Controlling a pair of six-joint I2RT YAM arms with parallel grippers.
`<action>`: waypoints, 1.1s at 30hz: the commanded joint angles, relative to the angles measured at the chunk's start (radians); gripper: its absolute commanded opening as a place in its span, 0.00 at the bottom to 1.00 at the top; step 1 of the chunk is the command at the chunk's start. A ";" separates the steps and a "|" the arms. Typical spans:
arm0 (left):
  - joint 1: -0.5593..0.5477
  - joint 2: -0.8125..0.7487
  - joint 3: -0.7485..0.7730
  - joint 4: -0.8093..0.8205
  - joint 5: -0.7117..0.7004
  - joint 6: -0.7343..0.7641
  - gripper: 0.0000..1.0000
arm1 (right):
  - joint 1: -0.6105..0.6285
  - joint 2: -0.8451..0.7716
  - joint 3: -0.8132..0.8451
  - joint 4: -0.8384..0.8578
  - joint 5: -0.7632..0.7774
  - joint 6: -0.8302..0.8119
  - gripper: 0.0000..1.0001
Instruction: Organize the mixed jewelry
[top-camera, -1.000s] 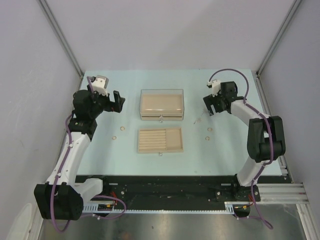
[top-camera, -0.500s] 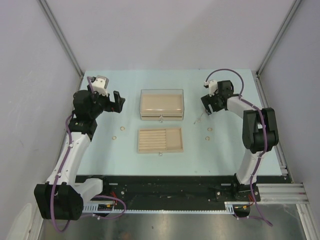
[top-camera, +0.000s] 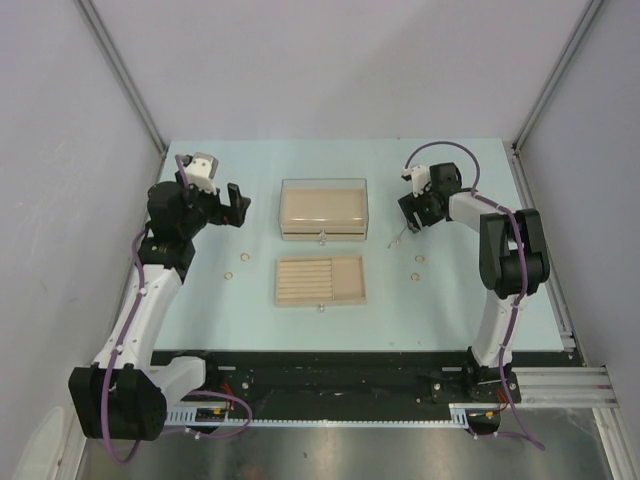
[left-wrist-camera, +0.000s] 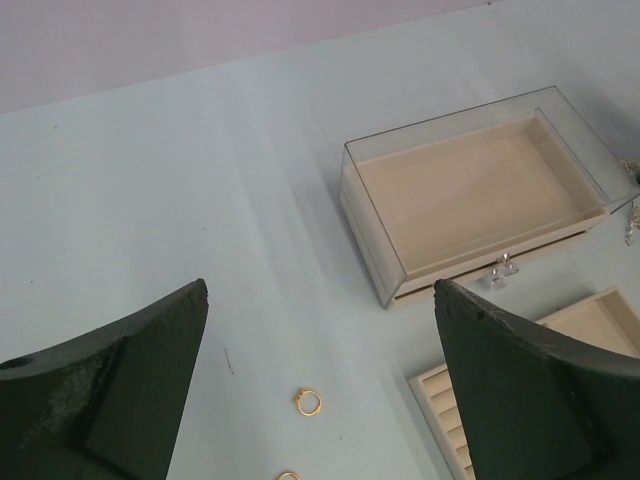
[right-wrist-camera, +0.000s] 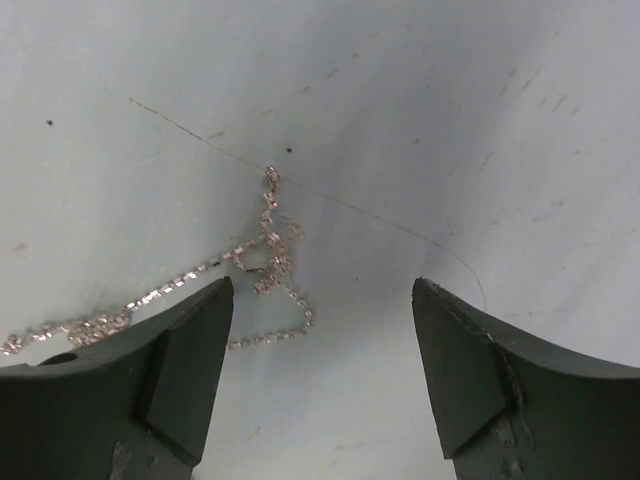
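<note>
A thin silvery chain (right-wrist-camera: 262, 265) lies loose on the pale table; it also shows in the top view (top-camera: 397, 238), right of the box. My right gripper (right-wrist-camera: 322, 300) is open and empty just above the table, the chain by its left finger. In the top view the right gripper (top-camera: 411, 213) sits close over the chain. Gold rings lie on the table: two on the left (top-camera: 233, 257) (top-camera: 229, 276), two on the right (top-camera: 419, 259) (top-camera: 415, 275). My left gripper (left-wrist-camera: 320, 300) is open and empty above a gold ring (left-wrist-camera: 308, 402); it hangs at the far left (top-camera: 234, 205).
A beige box with a clear lid (top-camera: 324, 208) stands at the table's middle. A beige slotted tray (top-camera: 320, 280) with a small knob lies in front of it. Grey walls close in the table on the left, right and far sides.
My right gripper has moved left and down toward the table, and now sits close over the chain. The left arm has not moved.
</note>
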 joint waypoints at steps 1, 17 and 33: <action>0.001 -0.005 -0.006 0.036 -0.002 0.027 1.00 | 0.009 0.011 0.048 0.005 -0.022 -0.020 0.77; 0.001 -0.002 -0.008 0.039 -0.012 0.033 1.00 | 0.012 0.070 0.086 -0.048 -0.078 -0.040 0.62; 0.001 -0.016 -0.017 0.039 -0.021 0.037 1.00 | -0.004 0.095 0.090 -0.137 -0.128 -0.094 0.44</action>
